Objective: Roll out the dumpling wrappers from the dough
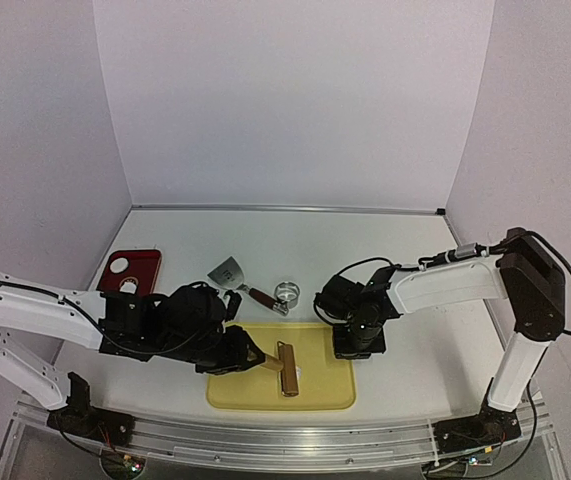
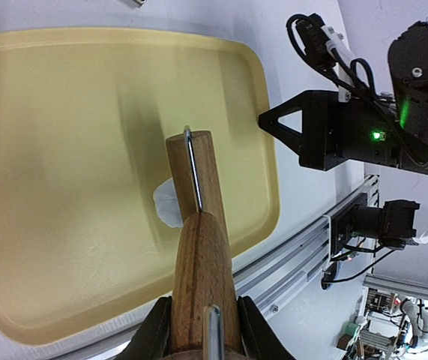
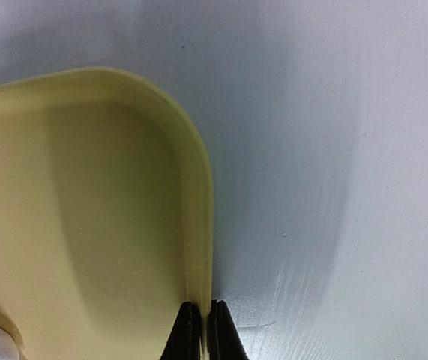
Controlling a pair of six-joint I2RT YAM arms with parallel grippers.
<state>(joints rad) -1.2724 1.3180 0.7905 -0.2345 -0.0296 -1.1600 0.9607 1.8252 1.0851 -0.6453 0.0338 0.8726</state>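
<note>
A yellow tray (image 1: 335, 400) lies at the near middle of the table. My left gripper (image 2: 202, 324) is shut on the handle of a wooden rolling pin (image 2: 199, 225), which reaches out over the tray (image 2: 64, 150). In the top view the pin's roller (image 1: 287, 369) lies across the tray in front of my left gripper (image 1: 241, 351). A small white piece of dough (image 2: 166, 204) peeks out from under the roller, mostly hidden. Two dumpling wrappers can be made out on the red tray. My right gripper (image 3: 200, 330) is shut on the tray's right rim (image 3: 202, 225), at the tray's far right corner (image 1: 358, 345).
Behind the tray lie a metal scraper (image 1: 227, 270) with a dark red handle and a metal ring cutter (image 1: 285, 292). A red tray (image 1: 135, 265) sits at the left, with two white wrappers on it, one at its near edge. The aluminium rail (image 2: 311, 247) runs along the near table edge.
</note>
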